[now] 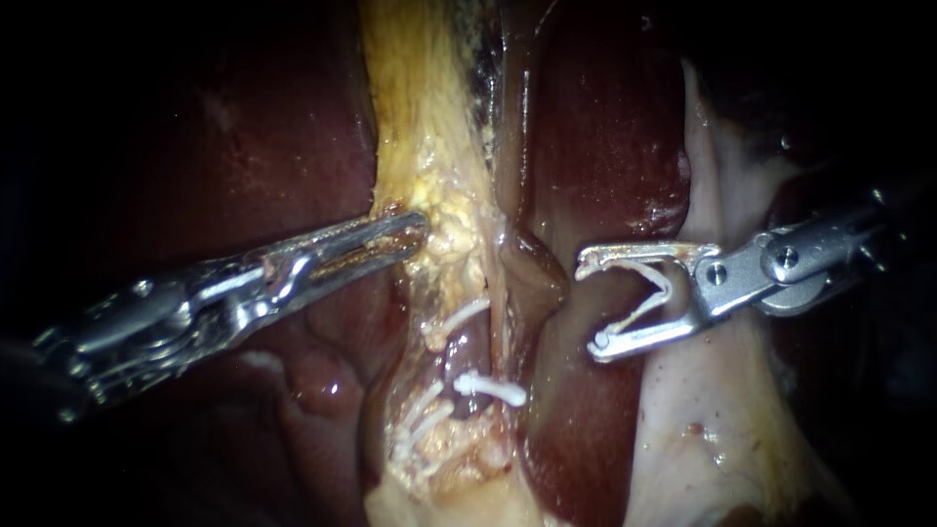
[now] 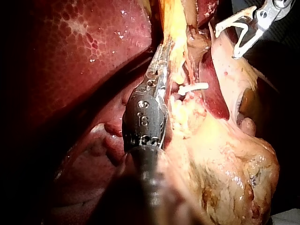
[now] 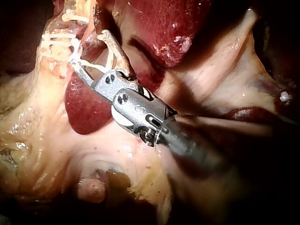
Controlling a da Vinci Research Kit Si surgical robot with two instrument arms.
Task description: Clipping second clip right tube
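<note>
- Liver (image 1: 605, 127): dark red and glossy. It fills most of the endoscope view from 9 o'clock across to 3 o'clock, behind everything else.
- Pale tissue (image 1: 722, 429): a whitish sheet running from 1 o'clock down to 5 o'clock, passing under the head of our right instrument.
- Yellow strip (image 1: 420, 117): a fatty band from 12 o'clock through the centre to 6 o'clock, lumpy in its lower half.
- Our left instrument (image 1: 415, 234): it comes in from 8 o'clock, and its tip reaches the yellow strip just left of centre.
- Left hand: closed on the left edge of the yellow strip. In the left wrist view the jaws lie together along that strip.
- Our right instrument (image 1: 589, 304): it comes in from 3 o'clock, with its mouth facing 9 o'clock.
- Right hand: the jaws stand wide apart and carry the loaded clip (image 1: 649, 293), an open white V with one leg along each jaw. We see the mouth over liver, with no tube inside it.
- Right tube (image 1: 475, 356): a short reddish stretch just below centre, at the right edge of the yellow strip. It is near the right hand but apart from it, with a dark brown fold (image 1: 535, 278) between them.
- Set clip (image 1: 491, 388): white, lying across the right tube toward 6 o'clock.
- Left clips (image 1: 422, 415): white bars beside it toward 7 o'clock, with one more slanted above them.
</note>
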